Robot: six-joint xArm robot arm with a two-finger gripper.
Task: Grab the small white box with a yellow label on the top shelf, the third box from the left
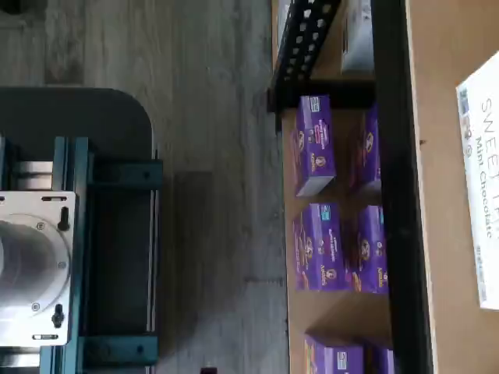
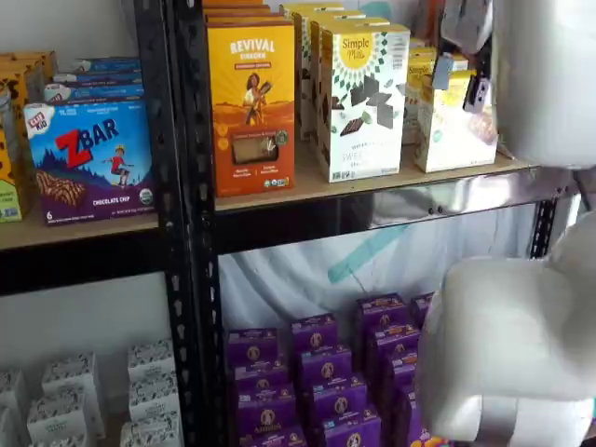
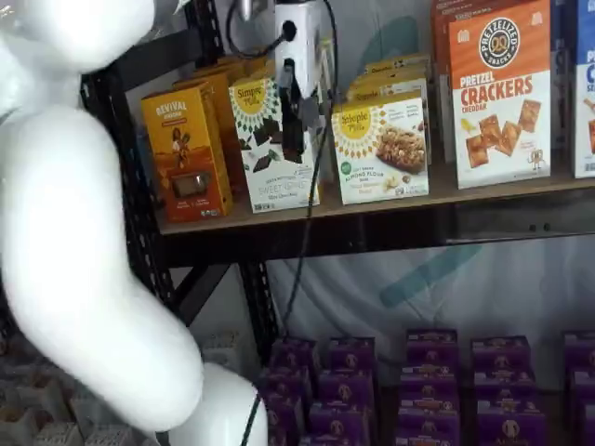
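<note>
The small white box (image 3: 381, 149) with a round yellow logo and a baked-bar picture stands on the top shelf (image 3: 390, 228), between a taller white carton with dark chocolate shapes (image 3: 265, 153) and an orange-and-white cracker carton (image 3: 497, 93). It also shows in a shelf view (image 2: 456, 126), partly behind the arm. My gripper (image 3: 293, 130) hangs from above in front of the taller white carton, just left of the small box. Its black fingers stand wide apart and hold nothing. The gripper (image 2: 463, 79) also shows in front of the small box's upper part. In the wrist view the small box is hidden.
An orange Revival carton (image 3: 186, 153) stands left of the taller white one. Purple boxes (image 3: 428, 381) fill the lower shelf and show in the wrist view (image 1: 316, 144). My white arm (image 2: 507, 354) blocks the right side. A Zbar box (image 2: 88, 158) sits on the left bay.
</note>
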